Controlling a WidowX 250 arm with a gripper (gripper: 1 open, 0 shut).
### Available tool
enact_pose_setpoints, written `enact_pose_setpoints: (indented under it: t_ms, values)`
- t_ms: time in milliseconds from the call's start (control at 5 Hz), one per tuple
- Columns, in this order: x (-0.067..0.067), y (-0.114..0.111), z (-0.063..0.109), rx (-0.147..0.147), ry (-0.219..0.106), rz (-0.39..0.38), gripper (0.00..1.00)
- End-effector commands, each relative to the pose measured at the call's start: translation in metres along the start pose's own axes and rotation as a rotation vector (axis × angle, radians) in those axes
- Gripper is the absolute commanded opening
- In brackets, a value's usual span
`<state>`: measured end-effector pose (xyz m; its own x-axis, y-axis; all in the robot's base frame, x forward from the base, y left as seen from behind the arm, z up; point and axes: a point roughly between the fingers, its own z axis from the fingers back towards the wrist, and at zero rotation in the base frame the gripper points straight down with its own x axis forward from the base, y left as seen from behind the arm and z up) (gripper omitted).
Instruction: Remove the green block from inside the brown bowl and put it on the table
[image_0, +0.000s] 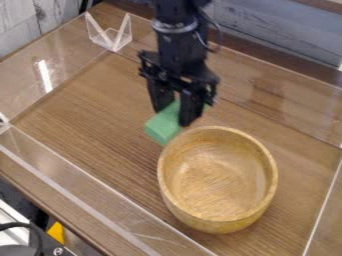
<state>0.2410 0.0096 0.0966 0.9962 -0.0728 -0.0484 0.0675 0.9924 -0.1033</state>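
The green block (163, 126) hangs tilted between the fingers of my gripper (175, 113), which is shut on it. It is in the air just past the brown bowl's left rim, above the table (94, 110). The brown bowl (218, 176) sits at the lower right with nothing inside it. My black arm comes down from the top of the view.
Clear acrylic walls (40, 75) bound the wood-grain table on all sides. A small clear acrylic stand (110, 32) sits at the back left. Open tabletop lies to the left of the bowl.
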Motion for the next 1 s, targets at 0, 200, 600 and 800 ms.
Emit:
enact_pose_setpoints:
  t_ms: [0, 200, 600, 800]
  values:
    - [0.013, 0.027, 0.019, 0.034, -0.059, -0.036, 0.00]
    - [0.015, 0.043, 0.016, 0.058, -0.072, -0.046, 0.00]
    - [0.016, 0.026, 0.006, 0.061, -0.076, -0.080, 0.00]
    - [0.017, 0.018, 0.001, 0.064, -0.077, -0.102, 0.00]
